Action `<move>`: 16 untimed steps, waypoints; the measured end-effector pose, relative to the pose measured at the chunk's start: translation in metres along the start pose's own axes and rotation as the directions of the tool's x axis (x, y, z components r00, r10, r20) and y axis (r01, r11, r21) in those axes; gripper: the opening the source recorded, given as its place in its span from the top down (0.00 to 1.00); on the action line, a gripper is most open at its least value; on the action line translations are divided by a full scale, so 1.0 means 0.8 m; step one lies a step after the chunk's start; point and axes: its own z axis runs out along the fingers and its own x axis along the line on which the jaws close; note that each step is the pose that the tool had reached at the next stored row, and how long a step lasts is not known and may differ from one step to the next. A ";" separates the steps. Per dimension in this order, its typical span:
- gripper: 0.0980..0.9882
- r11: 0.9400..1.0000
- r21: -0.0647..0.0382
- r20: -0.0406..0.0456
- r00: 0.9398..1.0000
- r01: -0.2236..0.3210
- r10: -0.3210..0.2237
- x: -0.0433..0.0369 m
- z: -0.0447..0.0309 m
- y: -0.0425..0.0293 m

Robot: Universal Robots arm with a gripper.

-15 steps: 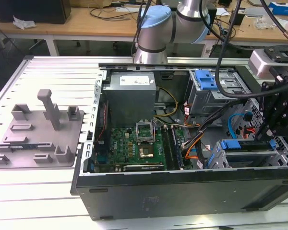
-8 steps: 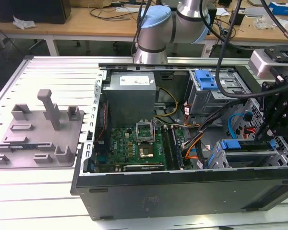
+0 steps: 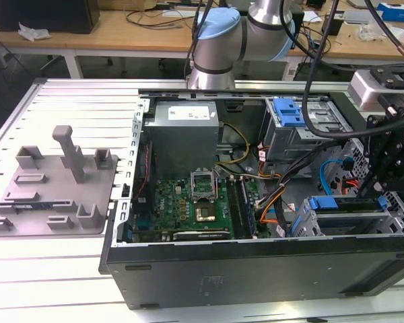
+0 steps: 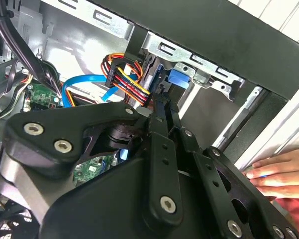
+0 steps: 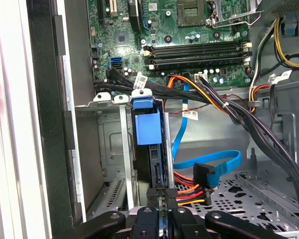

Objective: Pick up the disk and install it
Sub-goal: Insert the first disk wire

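The disk (image 5: 156,167) stands on edge in a slot of the metal drive cage (image 5: 105,149), and its blue carrier frame (image 5: 147,124) is at the end nearer the motherboard. My gripper (image 5: 164,195) is at the disk's other end, with its black fingers shut on the thin edge. In the second wrist view the gripper (image 4: 162,107) points at the blue frame (image 4: 178,77) under the case's rim. In the exterior view the gripper (image 3: 370,192) reaches down into the case's right end, by the blue-edged disk (image 3: 347,205).
Bundled black, orange and blue cables (image 5: 209,174) lie close beside the slot. The motherboard (image 3: 188,202) and grey power supply (image 3: 185,124) take up the case's middle. A blue latch (image 3: 288,111) sits on the far cage. A hand (image 4: 279,174) rests outside the case. A grey fixture (image 3: 54,182) stands at the exterior view's left.
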 end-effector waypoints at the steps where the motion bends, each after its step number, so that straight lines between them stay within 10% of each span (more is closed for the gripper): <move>1: 0.93 1.000 0.000 0.000 1.000 0.000 0.000 0.000 0.0002 0.0000; 16: 0.93 1.000 0.000 0.000 1.000 -0.003 0.003 -0.001 0.0005 0.0013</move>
